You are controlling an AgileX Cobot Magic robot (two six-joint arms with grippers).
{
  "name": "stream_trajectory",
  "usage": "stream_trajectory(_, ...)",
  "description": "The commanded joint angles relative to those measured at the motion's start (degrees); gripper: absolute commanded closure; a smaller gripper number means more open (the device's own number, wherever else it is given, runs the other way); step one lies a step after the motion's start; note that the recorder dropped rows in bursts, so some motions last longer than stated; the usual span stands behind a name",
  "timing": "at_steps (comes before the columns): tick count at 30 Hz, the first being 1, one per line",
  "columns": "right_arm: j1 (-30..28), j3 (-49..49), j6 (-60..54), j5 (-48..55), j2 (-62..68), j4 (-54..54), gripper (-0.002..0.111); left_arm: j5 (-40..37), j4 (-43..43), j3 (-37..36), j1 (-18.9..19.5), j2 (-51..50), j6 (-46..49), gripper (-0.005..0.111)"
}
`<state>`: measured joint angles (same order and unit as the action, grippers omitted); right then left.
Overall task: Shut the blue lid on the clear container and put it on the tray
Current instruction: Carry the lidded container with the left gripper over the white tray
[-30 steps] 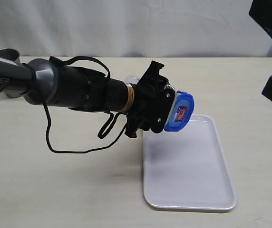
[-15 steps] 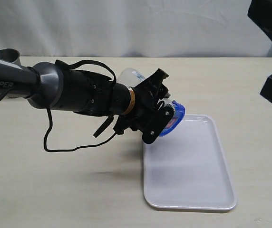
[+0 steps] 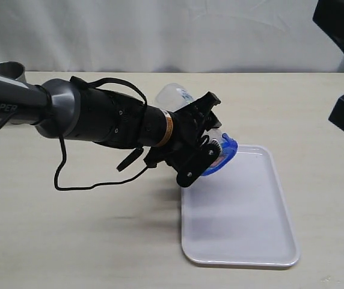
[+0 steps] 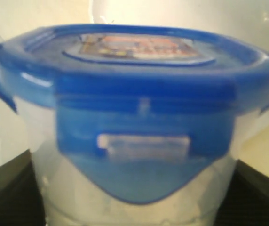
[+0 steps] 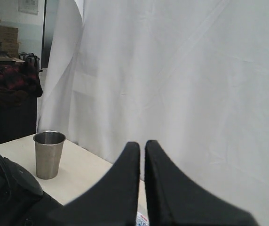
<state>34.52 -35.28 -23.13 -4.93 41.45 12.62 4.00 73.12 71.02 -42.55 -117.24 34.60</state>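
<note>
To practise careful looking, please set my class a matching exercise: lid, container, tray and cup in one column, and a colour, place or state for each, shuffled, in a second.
Column 1
1. lid
2. container
3. tray
4. cup

Column 2
A. grey metal, stands upright on the table
B. blue, sits on a rim with a flap folded down
C. white, lies flat on the table
D. clear, held tilted in the air

Pairs: 1-B, 2-D, 3-C, 4-A
</note>
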Motion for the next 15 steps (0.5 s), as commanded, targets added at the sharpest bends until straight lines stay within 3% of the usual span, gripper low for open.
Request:
stream_trajectory(1,-0.4,0.2,0.0,0.0,-0.3,0.2,0.104,1.3,-1.0,0.7,-0.2,1.0,-0.6,0.107)
stream_trajectory(4,-0.4,0.2,0.0,0.2,-0.3,0.2,0.104,4.1,-4.4,0.7,-0.2,1.0,-6.0,0.107)
stream_trajectory(9,-0.4,0.2,0.0,0.3,-0.3,0.2,0.104,13.3,-13.2,0.7,-0.2,1.0,-23.5,0.107)
stream_trajectory(15,-0.4,0.2,0.0,0.4,-0.3,0.2,0.104,20.1,-13.9,0.7,-0.2,1.0,-45.6,0.107)
